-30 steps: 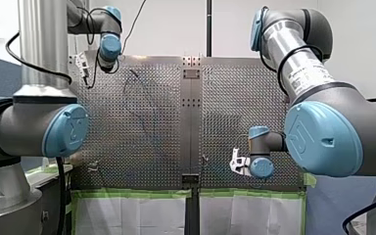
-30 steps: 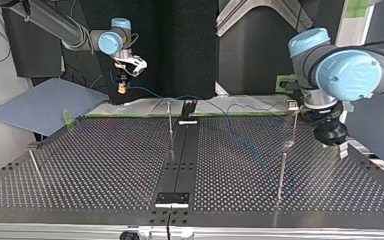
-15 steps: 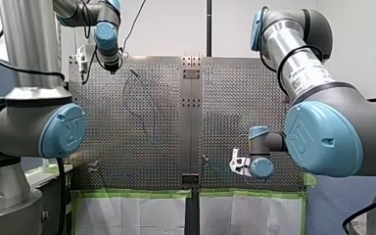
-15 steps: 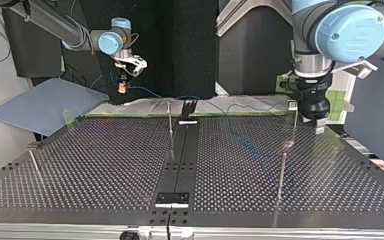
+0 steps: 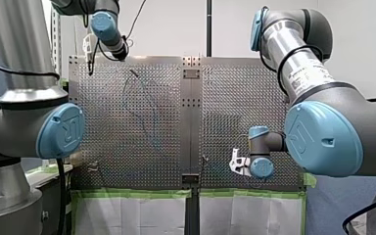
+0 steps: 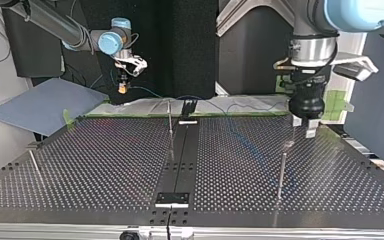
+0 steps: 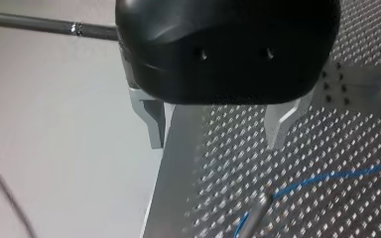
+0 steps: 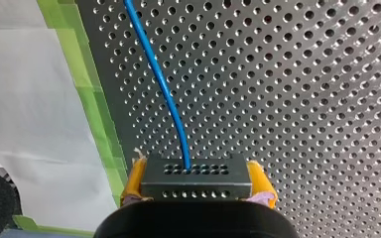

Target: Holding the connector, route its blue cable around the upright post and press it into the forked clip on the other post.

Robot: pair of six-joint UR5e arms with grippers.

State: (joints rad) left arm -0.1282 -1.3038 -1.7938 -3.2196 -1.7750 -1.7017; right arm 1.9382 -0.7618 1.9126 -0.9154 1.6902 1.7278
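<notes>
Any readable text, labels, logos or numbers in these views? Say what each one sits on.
Nothing reads cleanly.
Dark printed strip on my right arm's silver tube: too small and blurred to read.
Embossed marks on the big blue joint caps: shapes only, not legible.
Grey perforated connector block in my right pincer: no print.
Perforated metal table: none.

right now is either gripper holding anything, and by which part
My right gripper is shut on the connector, yellow pads clamping its two short ends; the blue cable leaves its front face. My left gripper is open and empty.
</notes>
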